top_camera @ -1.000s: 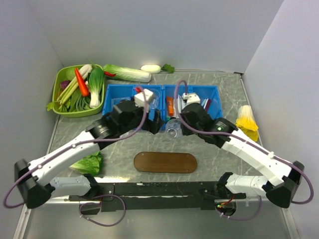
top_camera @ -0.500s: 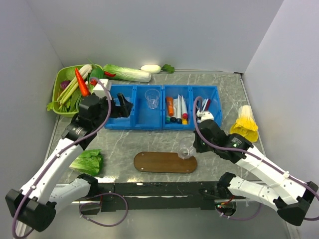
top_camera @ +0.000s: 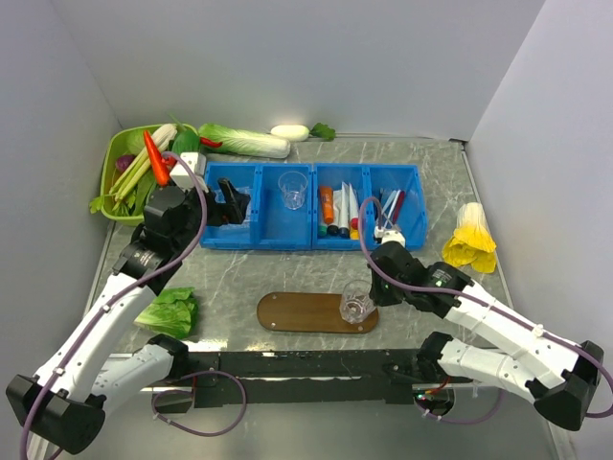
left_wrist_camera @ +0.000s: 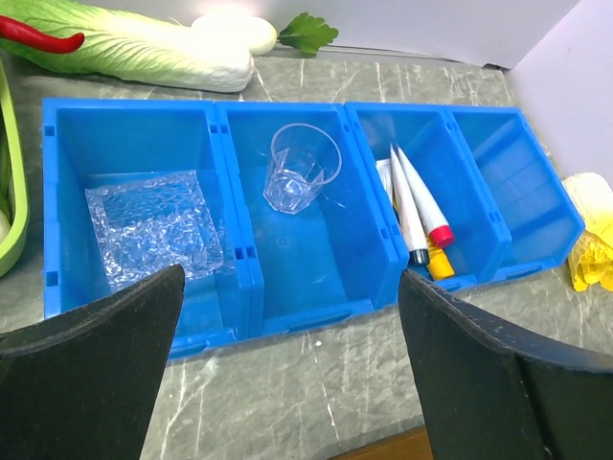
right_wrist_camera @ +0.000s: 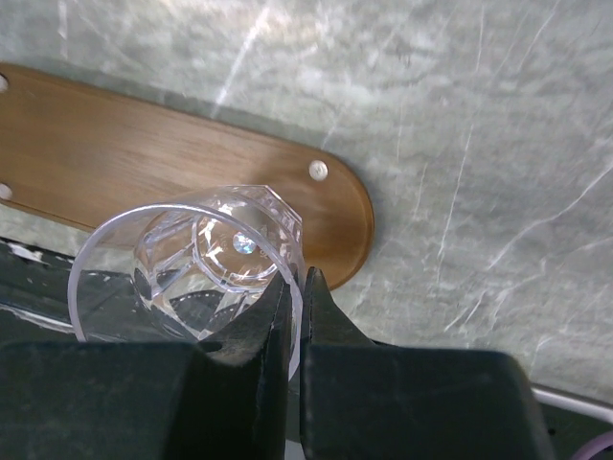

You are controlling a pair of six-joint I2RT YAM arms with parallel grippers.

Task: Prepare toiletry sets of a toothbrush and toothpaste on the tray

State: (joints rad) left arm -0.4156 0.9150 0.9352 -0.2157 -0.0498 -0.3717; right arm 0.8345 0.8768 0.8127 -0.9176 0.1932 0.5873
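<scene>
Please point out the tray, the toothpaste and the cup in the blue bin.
tray (top_camera: 297, 312): top external view, bare left part.
toothpaste (left_wrist_camera: 421, 196): left wrist view, body of the red-capped tube.
cup in the bin (left_wrist_camera: 304, 172): left wrist view, its clear wall.

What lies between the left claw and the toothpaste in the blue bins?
A free-standing clear cup, upright, sits between the open left claw and the toothpaste. The top view shows this.

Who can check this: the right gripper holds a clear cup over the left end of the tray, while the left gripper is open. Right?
One slip: the right gripper holds the cup over the right end of the tray, not the left, as the top view shows. The left gripper is open.
</scene>
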